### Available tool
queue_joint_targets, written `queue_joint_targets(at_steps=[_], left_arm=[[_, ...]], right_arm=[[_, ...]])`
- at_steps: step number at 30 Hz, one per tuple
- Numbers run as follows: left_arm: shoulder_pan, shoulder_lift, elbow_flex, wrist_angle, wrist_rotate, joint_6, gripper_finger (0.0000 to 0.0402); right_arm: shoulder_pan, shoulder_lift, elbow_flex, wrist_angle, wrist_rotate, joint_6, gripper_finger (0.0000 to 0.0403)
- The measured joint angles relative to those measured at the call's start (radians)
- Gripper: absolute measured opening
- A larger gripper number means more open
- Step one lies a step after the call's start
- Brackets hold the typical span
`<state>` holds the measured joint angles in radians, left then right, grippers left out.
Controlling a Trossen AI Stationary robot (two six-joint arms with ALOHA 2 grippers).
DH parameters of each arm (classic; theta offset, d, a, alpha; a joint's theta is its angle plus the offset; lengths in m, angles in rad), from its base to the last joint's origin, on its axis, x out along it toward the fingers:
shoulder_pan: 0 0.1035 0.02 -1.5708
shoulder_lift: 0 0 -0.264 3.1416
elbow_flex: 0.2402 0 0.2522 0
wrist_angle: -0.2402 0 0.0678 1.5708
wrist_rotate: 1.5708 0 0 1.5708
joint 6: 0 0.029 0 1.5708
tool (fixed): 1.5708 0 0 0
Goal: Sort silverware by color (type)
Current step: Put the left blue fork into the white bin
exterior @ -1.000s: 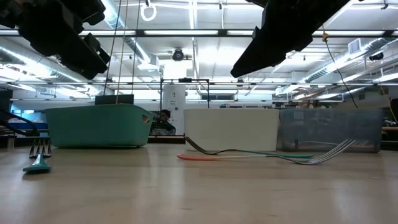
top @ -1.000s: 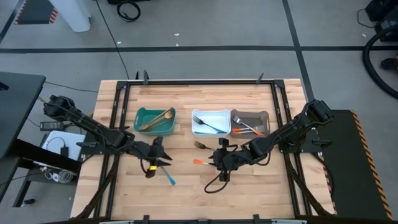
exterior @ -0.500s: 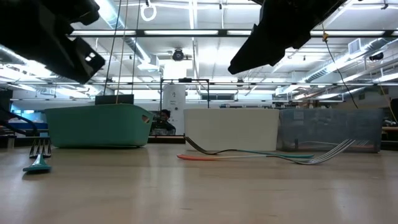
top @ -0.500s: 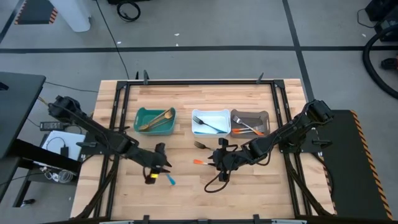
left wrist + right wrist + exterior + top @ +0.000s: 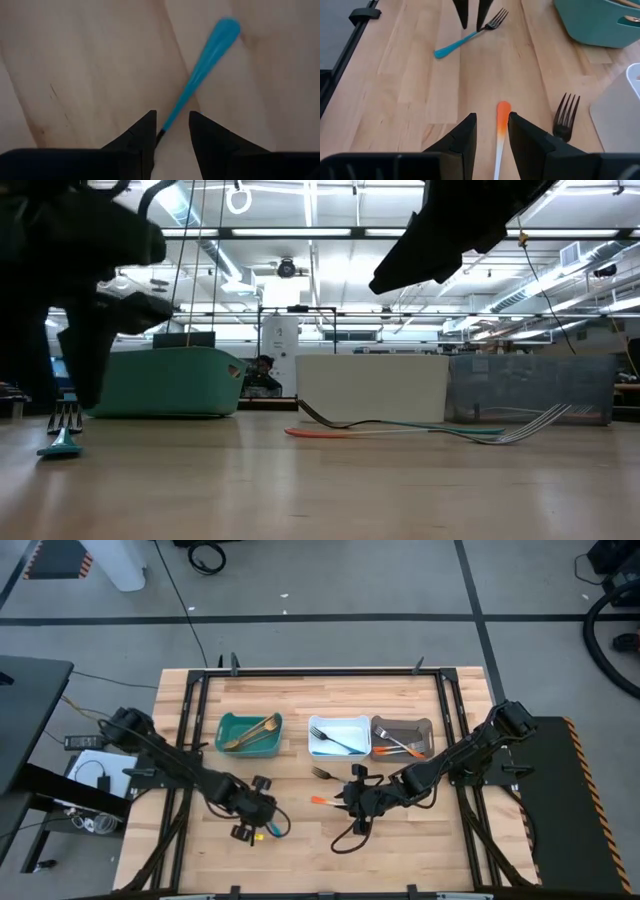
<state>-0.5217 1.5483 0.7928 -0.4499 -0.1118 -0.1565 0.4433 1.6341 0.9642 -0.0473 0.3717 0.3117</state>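
Nearby, teal bin (image 5: 250, 732) beside white bin (image 5: 339, 736)

text: none legible | labels: none | signs: none | numbers: none

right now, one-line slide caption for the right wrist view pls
Right gripper open over the orange-handled fork, while the left gripper descends on the blue-handled fork.
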Motion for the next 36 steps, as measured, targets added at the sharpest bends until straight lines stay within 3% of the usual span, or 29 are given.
queue_joint_targets(at_steps=[8, 12, 18, 26, 36], left_arm=[[0.014, 0.066, 0.003, -0.047, 0.011, 0.109, 0.0124], [0.018, 0.073, 0.005, -0.047, 0.021, 0.123, 0.0098], [0.018, 0.074, 0.003, -0.045, 0.015, 0.064, 0.0018], [0.006, 0.078, 0.034, -0.088, -0.006, -0.027, 0.001], [-0.022, 0.075, 0.184, -0.186, -0.239, -0.101, 0.0008]], right_arm=[[0.001, 0.0, 0.0, 0.006, 0.0, -0.002, 0.0118], [0.001, 0.0, 0.0, 0.007, 0.0, -0.004, 0.0118], [0.001, 0.0, 0.0, 0.002, 0.0, -0.005, 0.0118], [-0.002, 0.0, 0.0, -0.023, 0.0, -0.008, 0.0118], [-0.021, 0.0, 0.031, -0.071, 0.004, 0.024, 0.0106]])
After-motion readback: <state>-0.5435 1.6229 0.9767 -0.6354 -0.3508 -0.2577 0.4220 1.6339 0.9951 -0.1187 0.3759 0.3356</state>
